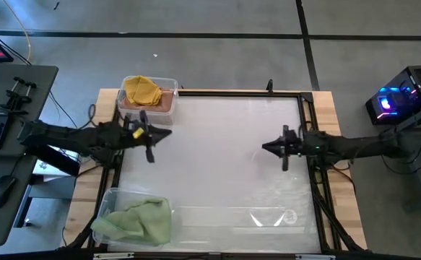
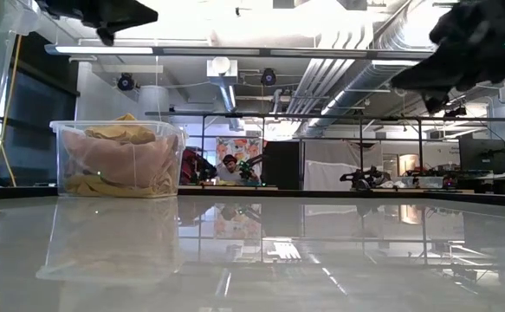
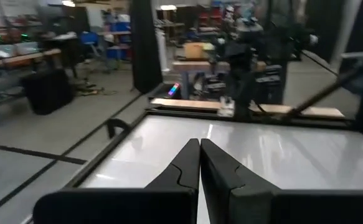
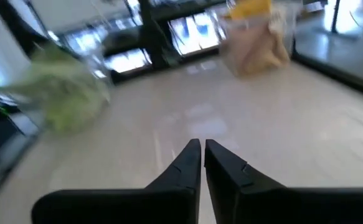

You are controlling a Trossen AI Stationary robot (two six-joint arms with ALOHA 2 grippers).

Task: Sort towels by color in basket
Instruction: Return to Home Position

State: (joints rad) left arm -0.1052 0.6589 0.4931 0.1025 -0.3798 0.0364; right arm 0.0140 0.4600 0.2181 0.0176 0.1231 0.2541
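Note:
A clear basket [image 1: 168, 87] at the table's far left holds a mustard yellow towel [image 1: 142, 89] on top of a pink-brown towel [image 1: 159, 105]; the low view shows the same basket [image 2: 118, 160]. A second clear basket [image 1: 106, 202] at the near left holds lime green towels [image 1: 136, 220]. My left gripper [image 1: 168, 133] hovers shut above the table just near of the far basket, pointing level toward the table's right. My right gripper [image 1: 265, 146] hovers shut over the right half of the table, pointing left. Neither holds anything.
The tabletop is bare along the near edge, right of the green basket. The white tabletop [image 1: 217, 159] lies bare between the two grippers. A black frame [image 1: 307, 115] runs around the table. Beyond the table are workshop benches.

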